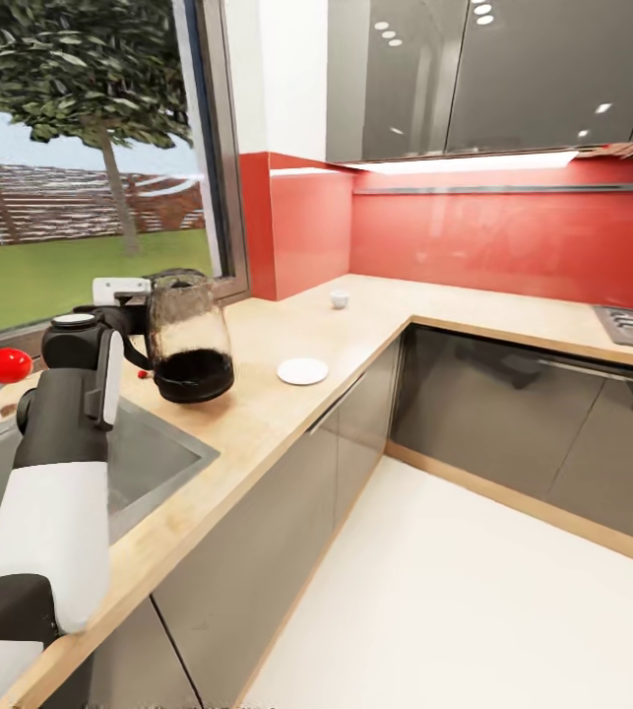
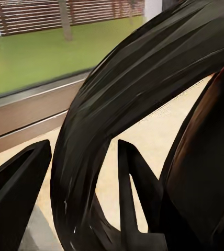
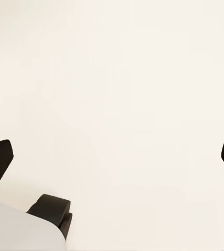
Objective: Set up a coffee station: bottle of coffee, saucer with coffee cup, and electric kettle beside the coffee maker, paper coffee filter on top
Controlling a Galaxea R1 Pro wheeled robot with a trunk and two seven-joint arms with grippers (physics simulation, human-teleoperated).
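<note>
While gripping the electric kettle, left end effector seemingly hovers.

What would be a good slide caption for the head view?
Left tool holds the electric kettle by its handle above the countertop, near the saucer and coffee cup.

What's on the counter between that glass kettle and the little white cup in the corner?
In the head view, just the saucer lies between the electric kettle and the coffee cup.
</note>
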